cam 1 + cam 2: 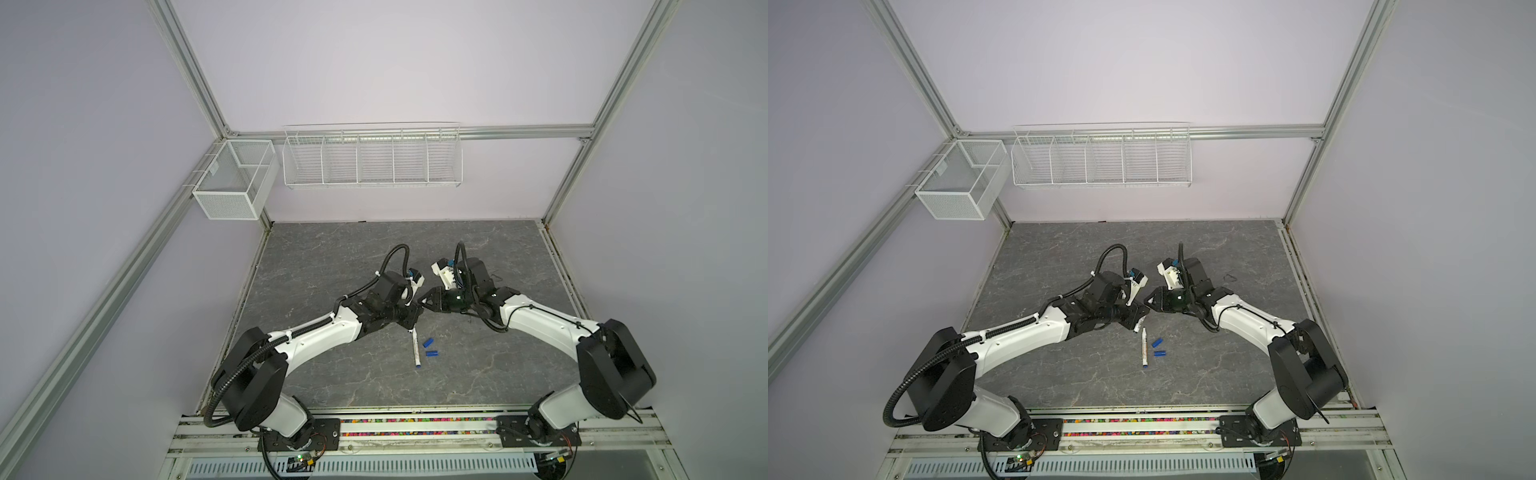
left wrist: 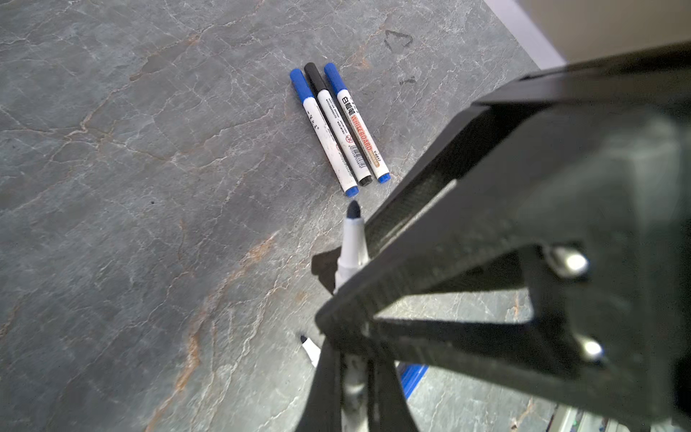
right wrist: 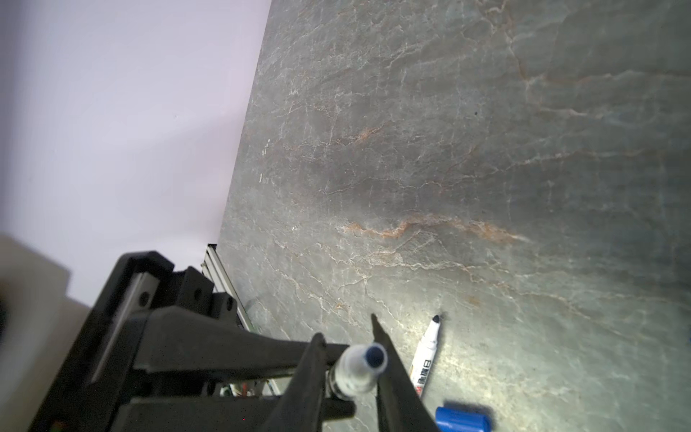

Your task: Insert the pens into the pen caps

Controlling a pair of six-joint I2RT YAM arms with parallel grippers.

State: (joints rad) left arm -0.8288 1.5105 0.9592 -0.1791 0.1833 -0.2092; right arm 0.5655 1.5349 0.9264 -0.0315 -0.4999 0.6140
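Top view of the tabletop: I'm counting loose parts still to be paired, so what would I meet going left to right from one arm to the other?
left arm → uncapped pen → farther blue cap and nearer blue cap, overlapping sideways, so unranked between themselves → right arm

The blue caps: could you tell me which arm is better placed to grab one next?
Right, probably. The left gripper is shut on a pen. The right gripper, jaws flanking that pen's tip, carries no cap, and both caps lie right of the loose pen.
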